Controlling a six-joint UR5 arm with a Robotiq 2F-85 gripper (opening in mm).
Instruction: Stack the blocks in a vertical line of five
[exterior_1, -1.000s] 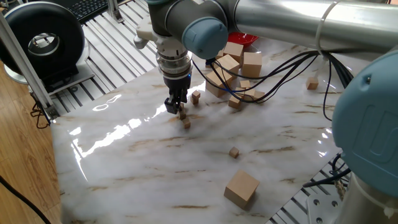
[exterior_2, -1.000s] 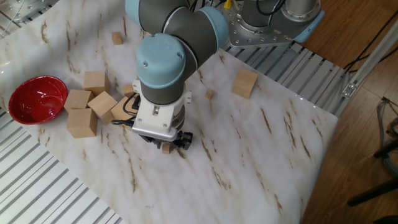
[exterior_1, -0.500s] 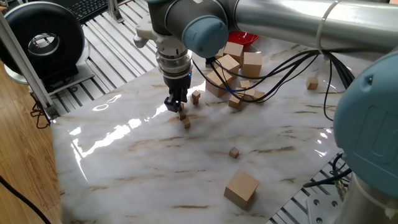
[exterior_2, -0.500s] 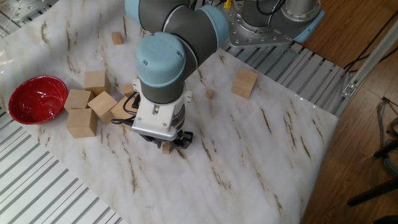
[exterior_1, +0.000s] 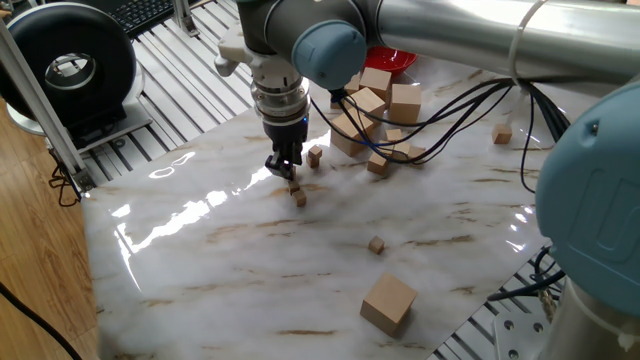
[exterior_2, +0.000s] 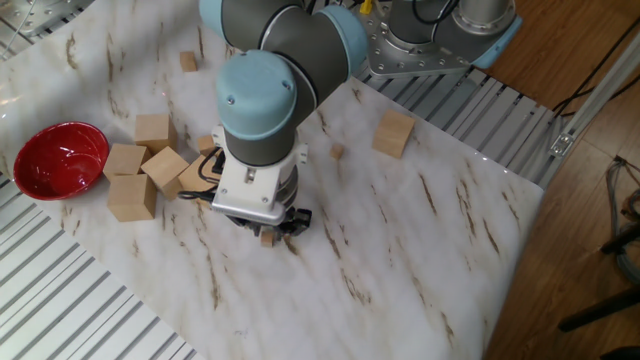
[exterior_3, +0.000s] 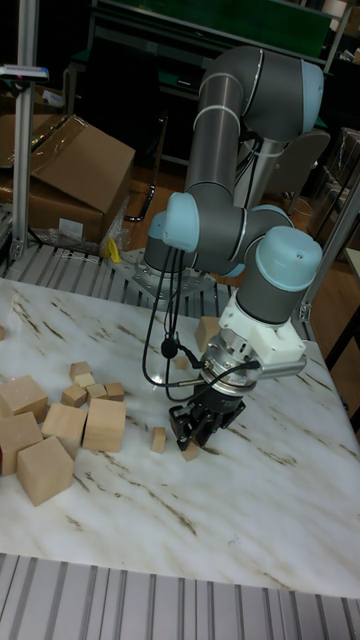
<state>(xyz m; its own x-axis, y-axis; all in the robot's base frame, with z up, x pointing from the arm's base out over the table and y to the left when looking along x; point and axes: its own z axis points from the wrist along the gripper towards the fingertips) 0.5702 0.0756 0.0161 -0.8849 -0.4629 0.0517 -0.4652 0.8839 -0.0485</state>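
— Two tiny blocks sit right at the fingertips, yes?

— Yes. In one fixed view the gripper (exterior_1: 284, 168) hangs low over the marble table (exterior_1: 230, 250), and a small wooden block (exterior_1: 293, 185) shows just under its fingers, resting on a second block (exterior_1: 299, 199) on the table.

— Are the fingers clamped on the upper one?

— I cannot tell. The black fingers (exterior_3: 196, 428) stand close together about the block, but whether they press on it is hidden.

— Other small blocks?

— One (exterior_1: 315, 155) just beside the fingers, toward the pile of bigger cubes (exterior_1: 380, 100). Another (exterior_1: 376, 244) lies well apart from them, on the side of a medium cube (exterior_1: 388, 303). A further one (exterior_1: 502, 133) rests far past the pile.

— And the red bowl (exterior_2: 58, 160)?

— Beyond the big cubes, well away from the fingers.
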